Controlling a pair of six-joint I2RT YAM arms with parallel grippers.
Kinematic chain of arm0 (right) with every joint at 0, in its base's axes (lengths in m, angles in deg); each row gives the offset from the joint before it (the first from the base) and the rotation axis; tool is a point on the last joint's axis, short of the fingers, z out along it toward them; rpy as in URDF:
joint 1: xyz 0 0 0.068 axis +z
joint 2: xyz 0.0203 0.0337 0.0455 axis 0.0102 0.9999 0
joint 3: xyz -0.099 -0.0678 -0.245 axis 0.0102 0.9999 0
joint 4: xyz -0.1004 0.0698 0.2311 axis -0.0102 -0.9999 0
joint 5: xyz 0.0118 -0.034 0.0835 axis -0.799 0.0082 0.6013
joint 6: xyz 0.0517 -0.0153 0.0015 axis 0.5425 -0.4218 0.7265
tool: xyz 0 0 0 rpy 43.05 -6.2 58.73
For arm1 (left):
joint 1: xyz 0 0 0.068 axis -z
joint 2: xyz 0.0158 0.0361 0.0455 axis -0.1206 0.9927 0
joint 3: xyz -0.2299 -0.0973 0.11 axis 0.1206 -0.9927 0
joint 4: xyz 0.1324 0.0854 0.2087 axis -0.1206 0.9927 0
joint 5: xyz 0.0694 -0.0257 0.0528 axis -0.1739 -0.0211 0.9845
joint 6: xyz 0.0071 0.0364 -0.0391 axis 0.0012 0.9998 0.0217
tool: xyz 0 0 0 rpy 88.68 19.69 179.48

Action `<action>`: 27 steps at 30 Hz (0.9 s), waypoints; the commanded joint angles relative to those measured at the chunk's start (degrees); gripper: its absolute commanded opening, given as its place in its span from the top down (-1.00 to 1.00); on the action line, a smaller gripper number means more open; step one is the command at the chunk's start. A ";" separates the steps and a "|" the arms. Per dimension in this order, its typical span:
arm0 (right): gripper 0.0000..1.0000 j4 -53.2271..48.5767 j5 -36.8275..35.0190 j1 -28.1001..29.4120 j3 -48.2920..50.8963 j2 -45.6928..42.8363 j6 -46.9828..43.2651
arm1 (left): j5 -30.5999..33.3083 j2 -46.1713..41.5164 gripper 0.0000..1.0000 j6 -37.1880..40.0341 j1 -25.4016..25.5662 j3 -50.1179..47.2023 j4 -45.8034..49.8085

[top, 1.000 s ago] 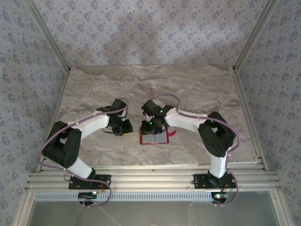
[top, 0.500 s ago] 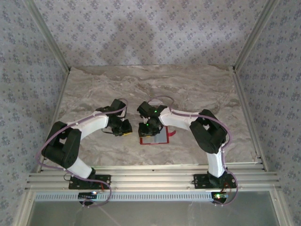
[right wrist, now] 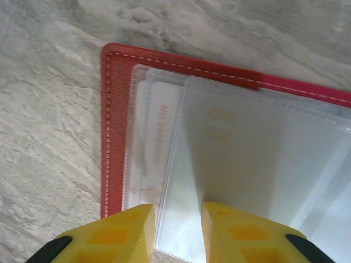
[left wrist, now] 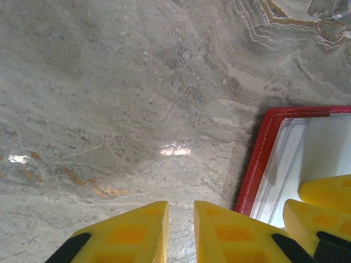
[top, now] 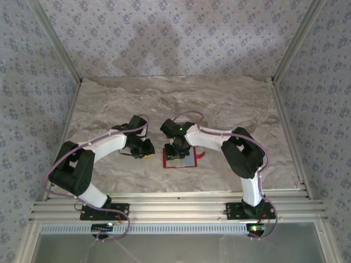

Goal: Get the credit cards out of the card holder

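Marble-patterned grey table (top: pixel 230 109) carried the small red folding card holder (top: pixel 179 160), which lay open and flat just below the middle of the overhead frame, between the two arms. We saw the right gripper (top: pixel 176 150) over the holder's upper edge there. The left gripper (top: pixel 145 149) sat just to the holder's left, apart from it.

From the right wrist, the holder's stitched red border ran along the top and left of the frame. A clear plastic sleeve (right wrist: pixel 263 164) lay over its pale inner pockets. One whitish card with faint reddish lettering (right wrist: pixel 159 131) sat tucked in the left pocket. The right gripper's jaws stood narrowly apart at the bottom edge, straddling the sleeve's left edge with a visible gap on both sides.

From the left wrist, the left gripper's yellow fingers (left wrist: pixel 137 230) showed only a slim gap at the bottom of the frame, with nothing between them and bare table beyond. The holder's red corner appeared at the right.
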 commanded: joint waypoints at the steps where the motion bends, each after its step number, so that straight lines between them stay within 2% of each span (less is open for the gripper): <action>1: 0.39 -4.55 -4.12 0.34 -1.46 0.60 -1.28 | -1.49 -0.38 0.60 0.45 -0.36 0.38 -0.56; 14: 0.29 -12.02 -12.59 1.00 -4.77 0.85 -2.82 | -1.47 -0.12 0.60 0.34 -0.24 0.84 -0.38; 27: 0.20 -12.17 -13.06 1.53 -5.51 -0.69 -2.10 | -1.88 0.08 0.60 -0.46 0.93 1.44 -0.74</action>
